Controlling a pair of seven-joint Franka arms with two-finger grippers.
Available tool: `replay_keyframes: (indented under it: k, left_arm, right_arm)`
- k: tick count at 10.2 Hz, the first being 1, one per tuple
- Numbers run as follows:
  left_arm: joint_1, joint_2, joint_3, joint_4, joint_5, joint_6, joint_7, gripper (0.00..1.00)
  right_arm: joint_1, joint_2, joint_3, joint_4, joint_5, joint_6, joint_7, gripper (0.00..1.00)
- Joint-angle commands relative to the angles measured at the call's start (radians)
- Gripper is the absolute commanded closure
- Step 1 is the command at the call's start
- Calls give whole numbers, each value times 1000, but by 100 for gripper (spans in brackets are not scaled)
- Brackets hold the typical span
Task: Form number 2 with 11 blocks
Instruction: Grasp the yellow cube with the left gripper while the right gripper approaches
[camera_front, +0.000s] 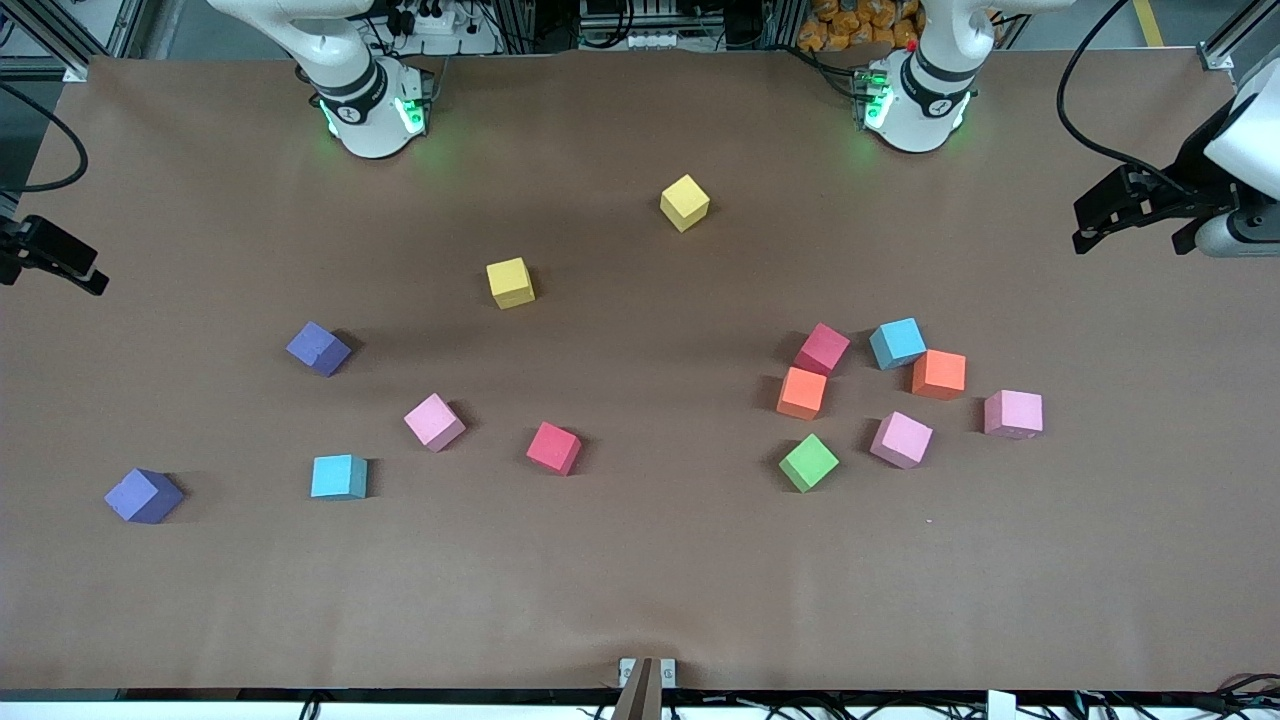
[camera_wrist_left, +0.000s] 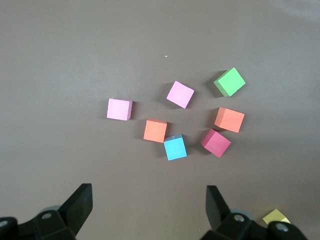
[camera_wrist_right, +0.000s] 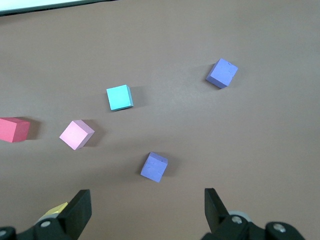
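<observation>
Several blocks lie scattered and apart; no number 2 shows. Toward the left arm's end a cluster holds red (camera_front: 822, 349), blue (camera_front: 897, 343), two orange (camera_front: 939, 374) (camera_front: 801, 392), two pink (camera_front: 901, 439) (camera_front: 1013, 414) and green (camera_front: 808, 462). Toward the right arm's end lie two purple (camera_front: 319, 348) (camera_front: 144, 495), pink (camera_front: 434, 421), blue (camera_front: 338, 476) and red (camera_front: 554, 447). Two yellow (camera_front: 685, 202) (camera_front: 510, 283) sit nearer the bases. My left gripper (camera_wrist_left: 149, 200) hangs open and empty over bare table by the cluster. My right gripper (camera_wrist_right: 147, 202) is open and empty near a purple block (camera_wrist_right: 154, 166).
Brown paper (camera_front: 640, 580) covers the whole table. Both hands hang at the table's ends, the left gripper (camera_front: 1090, 225) and the right gripper (camera_front: 85, 272). A small bracket (camera_front: 647, 675) sits at the table's front edge. Cables run along the back.
</observation>
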Motion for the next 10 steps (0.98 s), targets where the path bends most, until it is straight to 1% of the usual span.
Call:
replay_keyframes:
  k: [1, 3, 4, 5, 6, 7, 8, 9, 10]
  left_arm:
    - [-10, -11, 14, 1, -20, 4, 2, 0]
    - [-34, -6, 10, -8, -15, 4, 7, 0]
    - [-60, 5, -9, -23, -14, 6, -4, 0]
    - [-90, 14, -21, -42, -15, 7, -22, 0]
    - [-125, 20, -41, -80, -20, 35, -71, 0]
    - [-133, 20, -99, -133, -20, 70, -96, 0]
    - [-133, 17, -165, -184, -20, 87, -166, 0]
    - [-146, 12, -212, -233, -20, 105, -254, 0]
    - [-150, 14, -280, -269, -24, 130, -353, 0]
  right_arm:
    - [2, 12, 1, 18, -1, -3, -4, 0]
    - [2, 12, 1, 19, -1, -3, -4, 0]
    - [-1, 12, 1, 18, -1, -5, -7, 0]
    - [-2, 16, 1, 19, 1, -3, -7, 0]
    - [-2, 19, 1, 19, -1, -3, -10, 0]
    - [-8, 19, 1, 19, 1, -5, -13, 0]
    - [-6, 22, 1, 18, 1, -3, -15, 0]
    - [-5, 24, 1, 16, 1, -5, -15, 0]
    - [-3, 44, 1, 16, 1, -2, -15, 0]
